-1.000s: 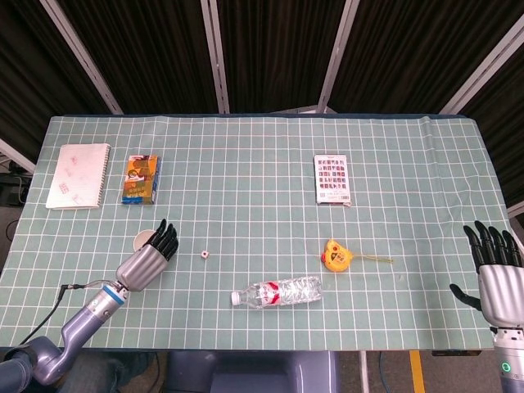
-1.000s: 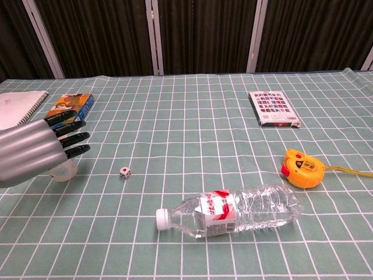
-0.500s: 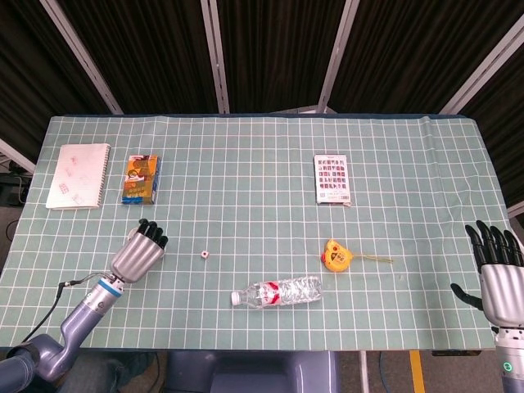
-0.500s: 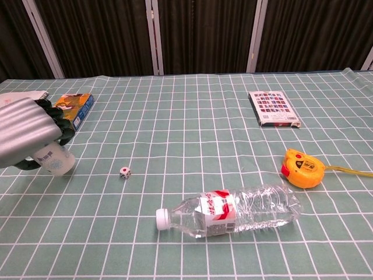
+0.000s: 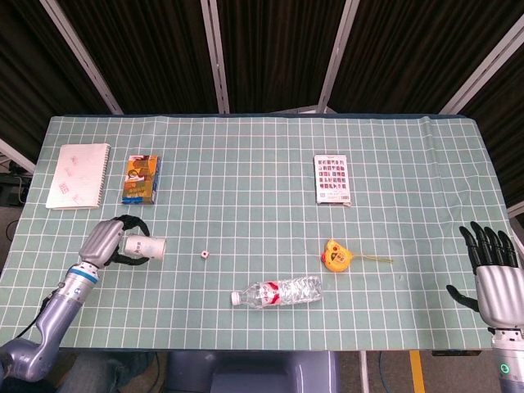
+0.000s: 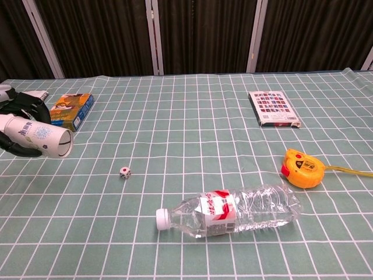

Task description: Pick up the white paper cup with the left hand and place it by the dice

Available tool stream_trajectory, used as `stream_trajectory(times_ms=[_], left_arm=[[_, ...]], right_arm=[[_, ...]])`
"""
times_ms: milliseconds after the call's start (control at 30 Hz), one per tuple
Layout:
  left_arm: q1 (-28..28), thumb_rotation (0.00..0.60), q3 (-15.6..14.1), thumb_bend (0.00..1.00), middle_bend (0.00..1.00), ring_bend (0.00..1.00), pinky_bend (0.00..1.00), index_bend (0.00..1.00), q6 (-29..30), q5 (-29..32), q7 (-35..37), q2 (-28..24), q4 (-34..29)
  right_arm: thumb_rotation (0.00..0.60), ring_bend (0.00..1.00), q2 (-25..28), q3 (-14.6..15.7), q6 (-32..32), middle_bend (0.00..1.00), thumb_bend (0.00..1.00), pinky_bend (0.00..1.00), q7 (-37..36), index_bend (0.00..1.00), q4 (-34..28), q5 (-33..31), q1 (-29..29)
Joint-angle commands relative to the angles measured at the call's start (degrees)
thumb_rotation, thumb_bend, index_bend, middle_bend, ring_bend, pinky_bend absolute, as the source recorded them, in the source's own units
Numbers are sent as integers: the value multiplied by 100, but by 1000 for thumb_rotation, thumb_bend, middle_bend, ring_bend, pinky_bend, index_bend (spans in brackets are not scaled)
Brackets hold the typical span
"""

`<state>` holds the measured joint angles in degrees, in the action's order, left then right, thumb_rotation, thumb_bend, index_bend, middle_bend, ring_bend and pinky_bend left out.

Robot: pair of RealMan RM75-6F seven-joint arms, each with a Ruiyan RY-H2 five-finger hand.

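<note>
My left hand [image 5: 105,244] [image 6: 17,125] grips the white paper cup [image 5: 145,246] [image 6: 38,137], which lies on its side in the air with its mouth pointing right toward the dice. The small white dice [image 5: 204,255] [image 6: 125,172] sits on the green grid mat, right of the cup and apart from it. My right hand [image 5: 497,278] hovers at the table's right front corner with fingers spread and nothing in it; the chest view does not show it.
A plastic water bottle [image 5: 275,293] [image 6: 232,210] lies on its side near the front edge. An orange tape measure [image 5: 335,255] [image 6: 303,168] is to its right. A card box [image 5: 332,179], a colourful box [image 5: 141,179] and a spiral notebook [image 5: 78,175] lie further back.
My left hand closed around the cup, lifted it off the mat and tipped it sideways. The right hand barely moved.
</note>
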<state>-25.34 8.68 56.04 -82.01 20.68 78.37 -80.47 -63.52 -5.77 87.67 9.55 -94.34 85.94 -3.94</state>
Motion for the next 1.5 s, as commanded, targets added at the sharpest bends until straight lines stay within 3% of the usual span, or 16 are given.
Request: stream_trajectory(times_ms=[33,333,467,500,567,733,900,1167,1267,1500], left_arm=[[-126,600,-18,0,379,281,318,479,-725,330,1020,-192,164],[-252,600,-168,0,318,243,290,436,-816,288,1112,234,831],[-294,600,-253,0,27,10,38,80,-837,224,1053,267,898],[-301,600,-278,0,0,0,5,17,-822,186,1014,256,897],[-291,600,-307,0,0,0,0,0,-636,73,813,239,909],[-146,600,-380,0,0,0,0,0,265,-328,-394,236,833],[-25,600,-487,0,0,0,0,24,1104,-817,-2718,278,620],[-111,600,-461,0,9,0,0,102,1306,-1009,-6337,1002,733],[-181,600,-392,0,39,0,9,102,1153,-835,-6970,1299,888],[-348,600,-312,0,62,8,54,111,818,-494,-7551,1718,1245]], right_arm=[[600,0,-7,1,-12,0,0,0,0,0,4,-7,-7],[600,0,1,-8,-5,0,0,0,-37,0,26,-49,2],[600,0,6,-2,1,0,0,0,-51,0,32,-48,8],[600,0,7,-1,4,0,0,0,-55,0,30,-46,9],[600,0,12,0,15,0,0,0,-61,0,23,-39,13],[600,0,26,3,21,0,0,0,-81,0,5,-30,14],[600,0,40,6,19,0,0,0,-112,0,-1,-17,10],[600,0,79,9,29,0,0,0,-204,0,-6,-2,16],[600,0,98,-3,23,0,0,0,-248,0,7,-30,18],[600,0,132,-52,35,0,0,0,-338,0,54,-130,33]])
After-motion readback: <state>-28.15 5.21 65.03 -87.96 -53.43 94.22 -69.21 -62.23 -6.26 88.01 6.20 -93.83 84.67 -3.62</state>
